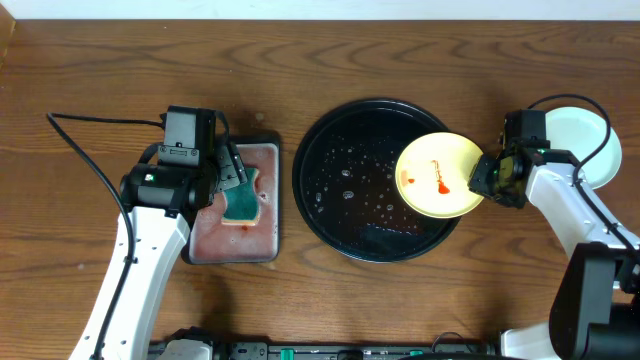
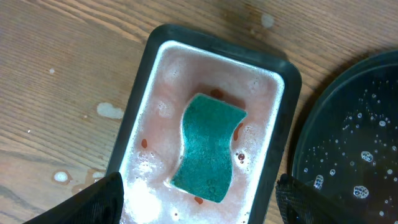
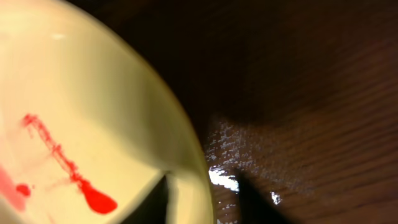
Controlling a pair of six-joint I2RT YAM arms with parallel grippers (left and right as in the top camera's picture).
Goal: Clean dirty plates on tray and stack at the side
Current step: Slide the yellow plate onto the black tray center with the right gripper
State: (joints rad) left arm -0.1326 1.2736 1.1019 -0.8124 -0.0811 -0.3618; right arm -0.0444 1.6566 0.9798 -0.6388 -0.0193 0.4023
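Note:
A yellow plate (image 1: 438, 175) with a red sauce smear rests on the right side of the round black tray (image 1: 330, 190). My right gripper (image 1: 482, 178) is closing on the plate's right rim; the right wrist view shows the plate (image 3: 74, 112) and its smear close up, one finger on each side of the rim. A pale plate (image 1: 585, 142) lies on the table at the far right, partly behind the right arm. My left gripper (image 1: 232, 172) is open above the green sponge (image 2: 208, 147) in the rectangular tray. The third plate is out of view.
The rectangular black-rimmed tray (image 1: 268, 225) with pinkish soapy water stands left of the round tray. The round tray holds water drops and foam (image 2: 360, 174). Small wet spots (image 2: 109, 111) lie on the wood left of the sponge tray. A black cable (image 1: 100, 120) runs across the left.

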